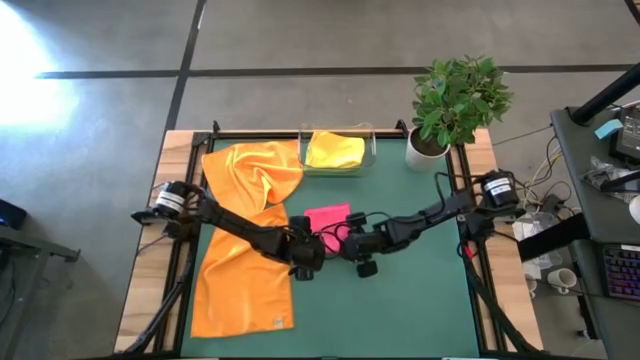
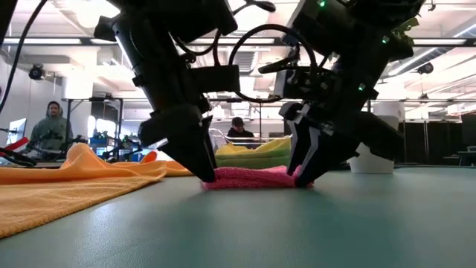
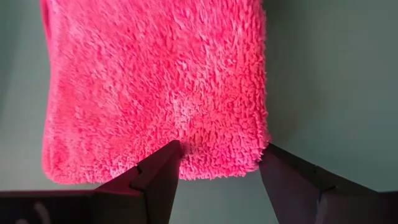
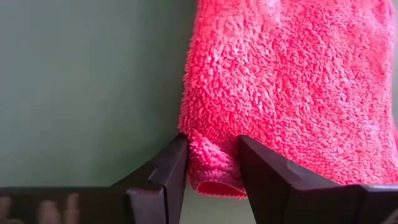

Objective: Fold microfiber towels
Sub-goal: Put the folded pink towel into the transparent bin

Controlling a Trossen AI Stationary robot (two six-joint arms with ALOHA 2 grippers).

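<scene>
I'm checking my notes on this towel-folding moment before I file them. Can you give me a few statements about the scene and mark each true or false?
1. Both grippers are down at the pink towel. True: the left gripper and right gripper each sit at one of its corners.
2. The yellow towel lies in the clear tray. True.
3. The orange towel is neatly folded. False: it lies spread and rumpled on the table's left side.
4. The potted plant stands at the table's front left corner. False: it stands at the far right corner.
5. The right gripper's fingers straddle towel fabric. True.
</scene>
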